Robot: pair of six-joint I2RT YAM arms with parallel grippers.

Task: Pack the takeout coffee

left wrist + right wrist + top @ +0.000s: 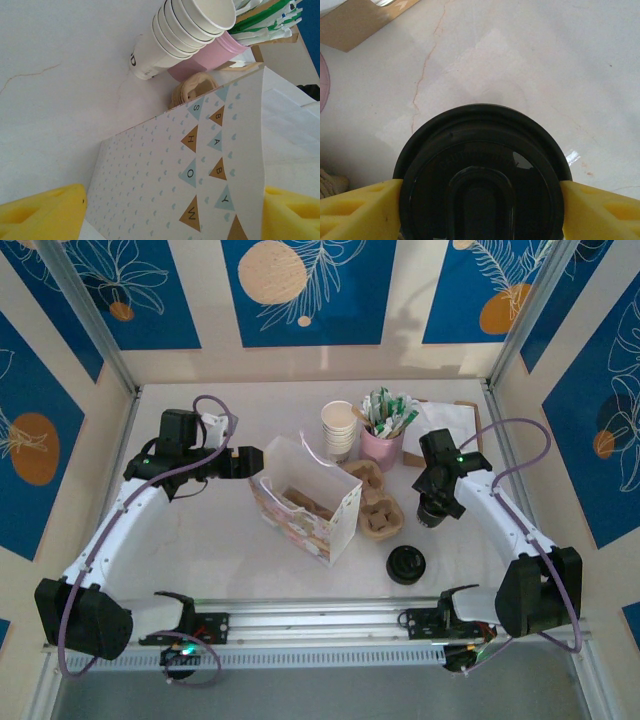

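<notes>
Glossy round black lid (480,165) sits touching both yellow right jaws.

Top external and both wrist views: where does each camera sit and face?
Top external: above, behind the bases, looking down at the table; both arms show.
Left wrist: faces the gift bag; claw fingers show.
Right wrist: looks down on a black lid; claw fingers show.
Shared: top and left wrist see the paper cups.

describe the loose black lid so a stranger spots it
Find the patterned paper gift bag, then the brown cardboard cup tray to its right. Nearer the right arm's base lies a round black plastic lid, flat on the table, on no cup.
</notes>
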